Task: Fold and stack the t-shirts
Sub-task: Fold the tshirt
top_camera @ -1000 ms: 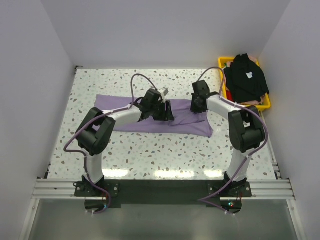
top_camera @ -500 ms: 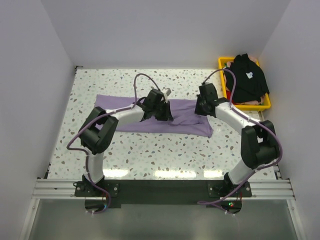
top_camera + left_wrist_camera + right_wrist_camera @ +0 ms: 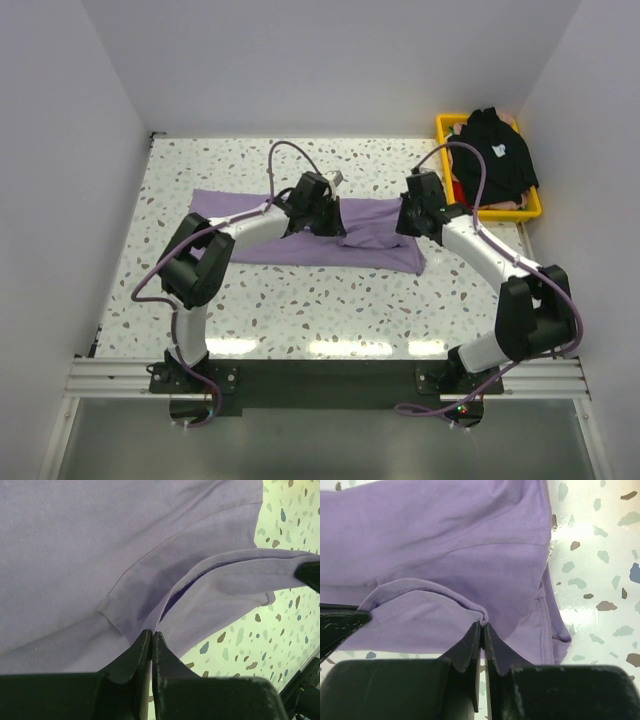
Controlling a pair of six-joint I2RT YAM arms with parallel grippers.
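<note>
Speckled table [image 3: 300, 300] beneath us: our left gripper [image 3: 151, 632] and right gripper [image 3: 482, 625] each pinch closed on a fold of the lavender t-shirt [image 3: 375, 245] at mid-frame. The black t-shirt [image 3: 492, 155] tops the yellow basket [image 3: 520, 213], upper right.

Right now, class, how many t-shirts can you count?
2: a purple shirt on the table, a black shirt heaped in the yellow basket at far right; more may hide under it.

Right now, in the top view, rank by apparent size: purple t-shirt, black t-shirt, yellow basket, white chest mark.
1. purple t-shirt
2. black t-shirt and yellow basket: alike; the shirt hides most of the basket
3. white chest mark
</note>
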